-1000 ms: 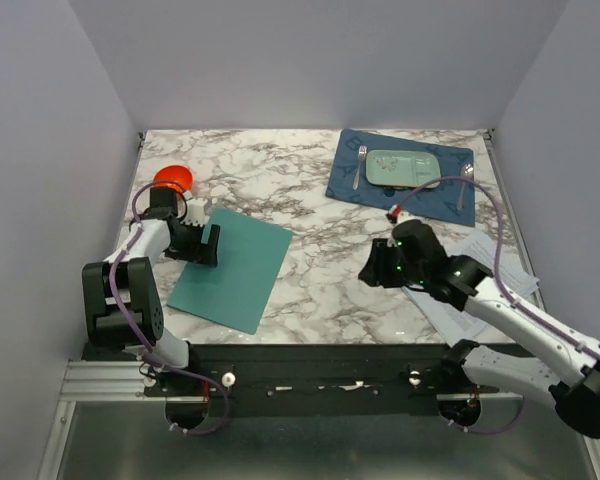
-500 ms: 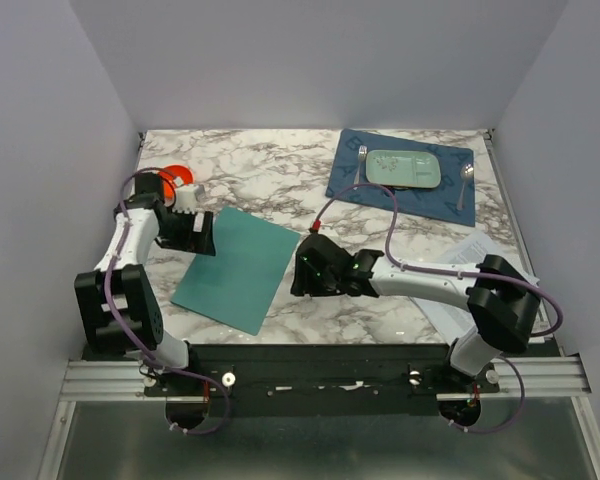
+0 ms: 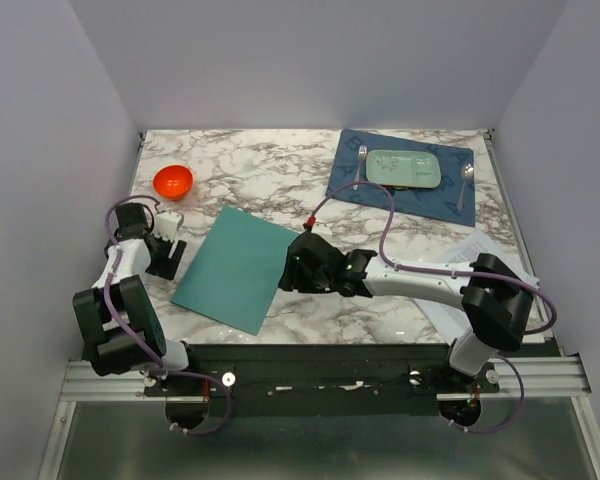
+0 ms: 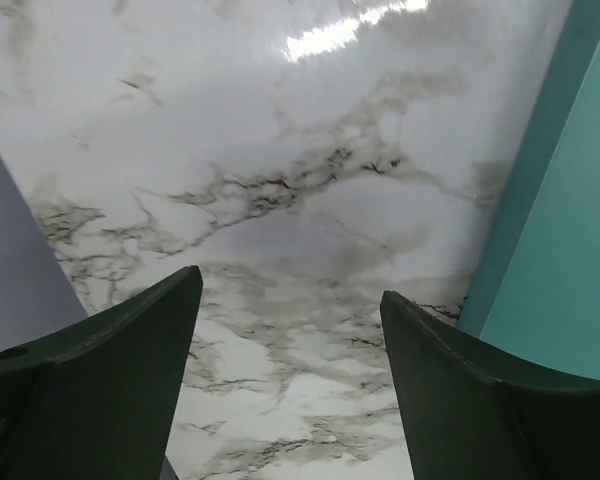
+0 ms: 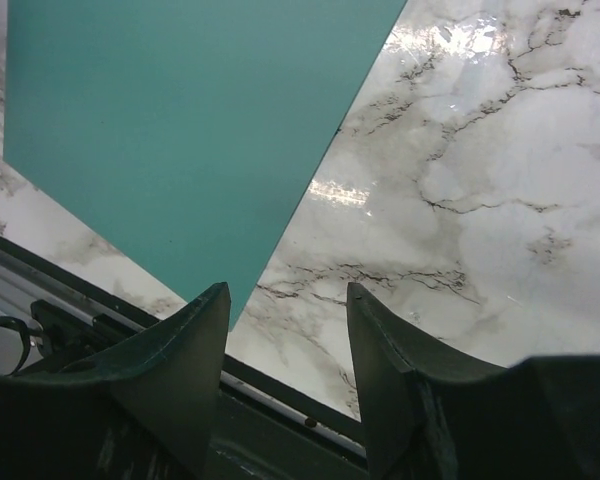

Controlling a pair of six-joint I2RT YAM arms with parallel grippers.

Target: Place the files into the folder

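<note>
The teal folder lies closed and flat on the marble at the left of centre. My left gripper stands open over bare marble just off its left edge; in the left wrist view the left gripper holds nothing and the folder shows at the right. My right gripper reaches across to the folder's right edge. In the right wrist view the right gripper is open and empty, beside the folder's near corner. The files, white printed sheets, lie at the table's right edge, partly under my right arm.
An orange bowl sits at the back left, close behind my left arm. A dark blue placemat at the back right carries a pale green tray, a fork and a spoon. Walls close in three sides.
My right arm has swung left from the files to the folder's right edge. My left gripper has drawn back left off the folder onto the marble.
</note>
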